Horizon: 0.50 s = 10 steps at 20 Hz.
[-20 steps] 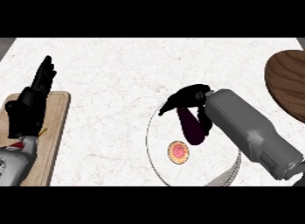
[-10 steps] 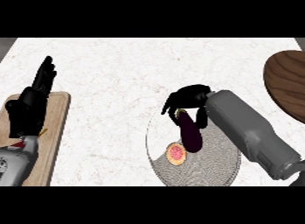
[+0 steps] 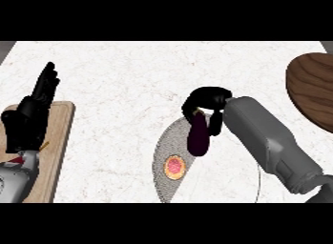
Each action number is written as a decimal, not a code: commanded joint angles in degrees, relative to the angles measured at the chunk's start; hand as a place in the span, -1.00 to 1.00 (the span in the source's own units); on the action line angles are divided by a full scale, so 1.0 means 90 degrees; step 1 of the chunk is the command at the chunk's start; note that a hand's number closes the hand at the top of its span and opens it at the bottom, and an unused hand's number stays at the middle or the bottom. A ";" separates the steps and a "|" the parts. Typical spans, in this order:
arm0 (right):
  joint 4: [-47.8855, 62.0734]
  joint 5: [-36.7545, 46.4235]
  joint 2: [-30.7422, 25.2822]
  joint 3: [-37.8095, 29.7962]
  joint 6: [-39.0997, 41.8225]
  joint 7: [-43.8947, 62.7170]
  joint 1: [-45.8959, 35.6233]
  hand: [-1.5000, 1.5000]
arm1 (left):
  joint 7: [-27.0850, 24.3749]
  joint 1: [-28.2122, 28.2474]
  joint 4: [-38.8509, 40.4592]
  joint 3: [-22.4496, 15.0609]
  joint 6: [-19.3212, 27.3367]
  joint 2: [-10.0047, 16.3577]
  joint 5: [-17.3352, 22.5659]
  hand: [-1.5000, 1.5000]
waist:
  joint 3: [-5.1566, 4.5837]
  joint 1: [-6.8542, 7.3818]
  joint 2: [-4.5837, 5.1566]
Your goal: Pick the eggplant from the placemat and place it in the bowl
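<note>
right hand (image 3: 210, 101) curled round far end of eggplant (image 3: 198, 138) | eggplant nudged left over placemat (image 3: 165, 188) since a second ago | grasp looks made; bowl (image 3: 320, 90) waits right

Bench stock, non-task: two items on white marbled bench (image 3: 127, 71).
Wooden board (image 3: 62, 143) at bench's left edge; small round pink-centred disc (image 3: 174, 166) well right of the board.

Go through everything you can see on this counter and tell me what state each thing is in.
eggplant: over the placemat, upper end held, not in the bowl
right hand: fingers curled round the eggplant
left hand: open, fingers up, resting over the wooden board
placemat: flat, small round item on it
bowl: no eggplant in it
</note>
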 commanded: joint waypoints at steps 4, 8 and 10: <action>0.0919 -0.1084 0.0054 -0.1825 -0.1920 0.3391 -0.0203 1.00 | 0.0024 0.0136 -0.0006 0.0093 0.0078 0.0070 -0.0050 0.00 | -0.0007 -0.0263 -0.0120; 0.0583 -0.1562 0.0675 -0.2571 -0.3835 0.4687 -0.0646 1.00 | 0.0069 0.0139 0.0058 0.0087 0.0069 0.0036 -0.0037 0.00 | -0.0004 -0.0243 -0.0143; 0.0387 -0.1459 0.0870 -0.2636 -0.4761 0.5361 -0.1054 1.00 | -0.0001 0.0224 0.0114 0.0071 0.0004 0.0067 -0.0043 0.00 | -0.0019 -0.0199 -0.0159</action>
